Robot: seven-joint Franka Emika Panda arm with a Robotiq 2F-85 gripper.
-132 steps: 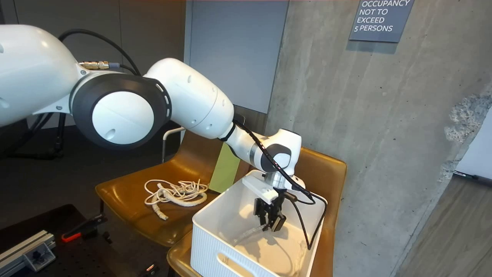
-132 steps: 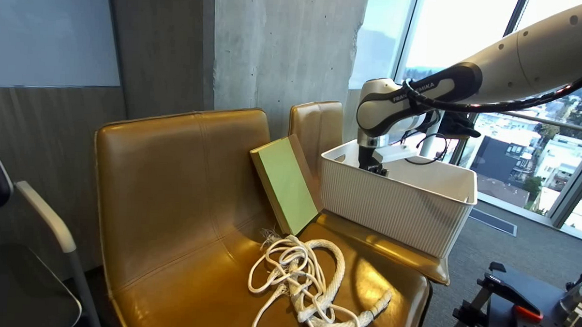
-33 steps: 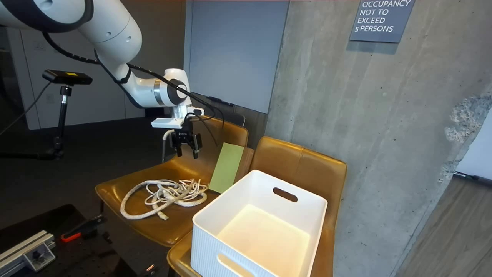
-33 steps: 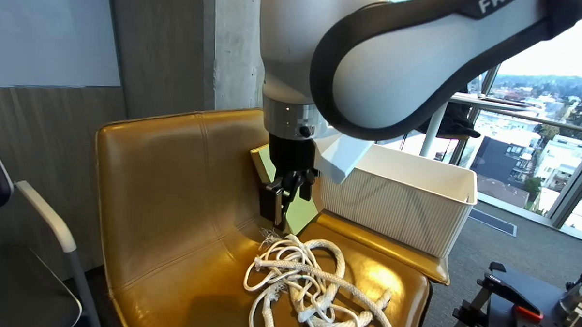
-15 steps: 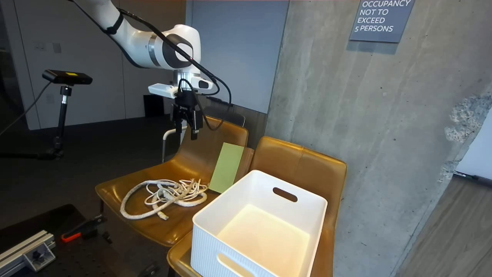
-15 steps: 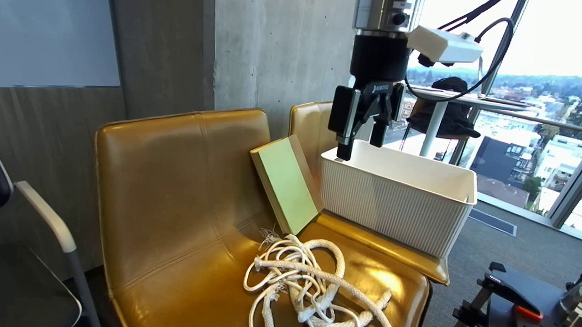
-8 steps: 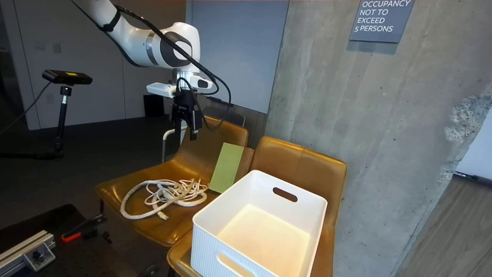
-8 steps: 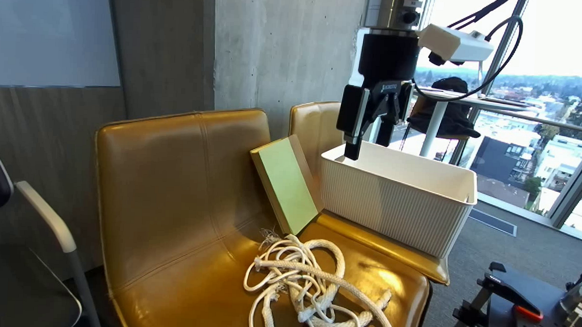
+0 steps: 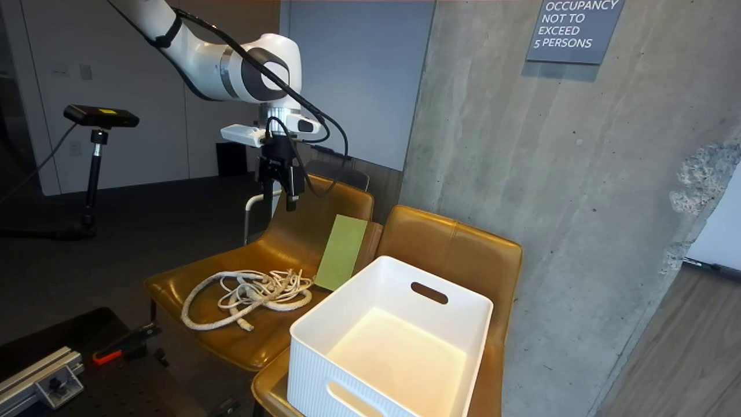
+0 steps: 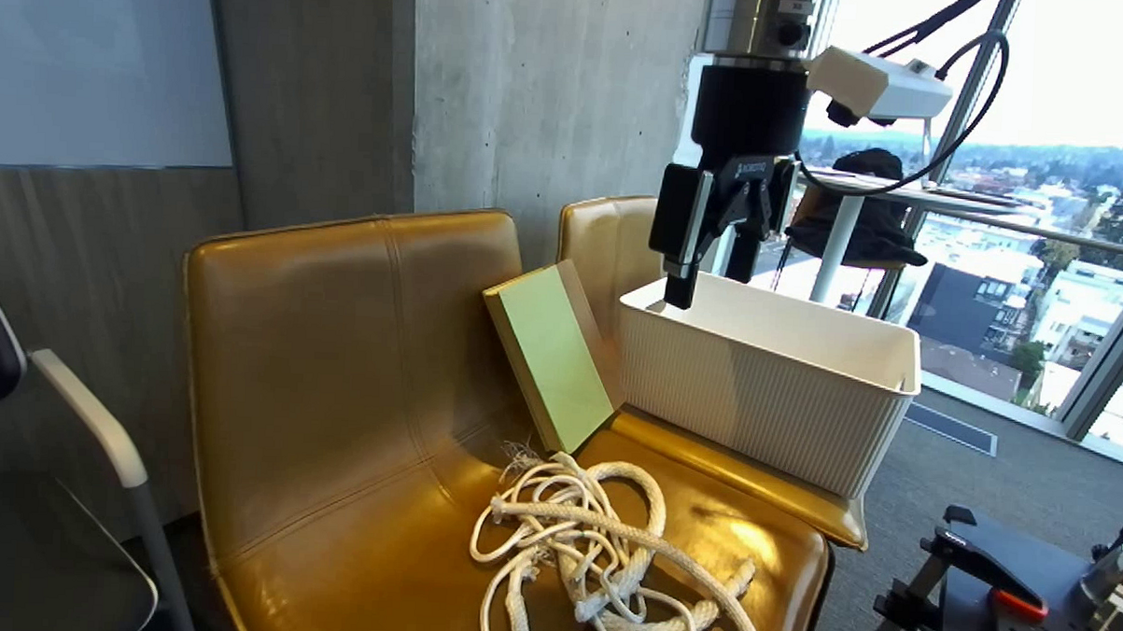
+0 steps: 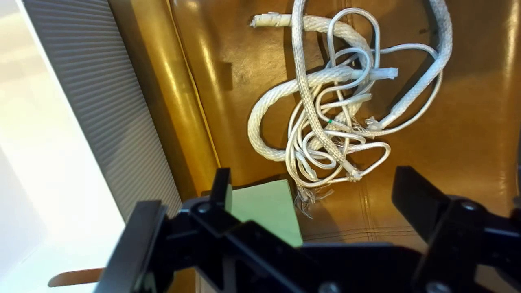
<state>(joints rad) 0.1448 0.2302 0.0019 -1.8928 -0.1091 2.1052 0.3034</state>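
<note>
My gripper (image 10: 711,281) hangs in the air above a tan leather chair (image 10: 335,373), fingers pointing down. In the wrist view its fingers (image 11: 419,199) stand wide apart with nothing between them. Far below lies a tangled heap of white rope (image 11: 303,69), thick braided lengths mixed with thin cord, on the chair seat. Beside the heap a pale green box or book (image 10: 560,362) leans at a slant; the gripper partly covers it in the wrist view. A white ribbed bin (image 10: 755,397) stands next to that chair, and nothing shows inside it in an exterior view.
The bin rests on a second tan chair (image 9: 463,231) before a concrete wall (image 9: 556,174). A dark table holds an orange-handled clamp (image 9: 109,356) and a metal profile (image 9: 40,373). A camera on a stand (image 9: 101,116) and an office chair (image 10: 82,411) are near.
Earliest, my gripper was down inside the bin; later it was low over the rope chair, then rose. An extra thick rope length now lies on the heap. Over the last half second nothing moves.
</note>
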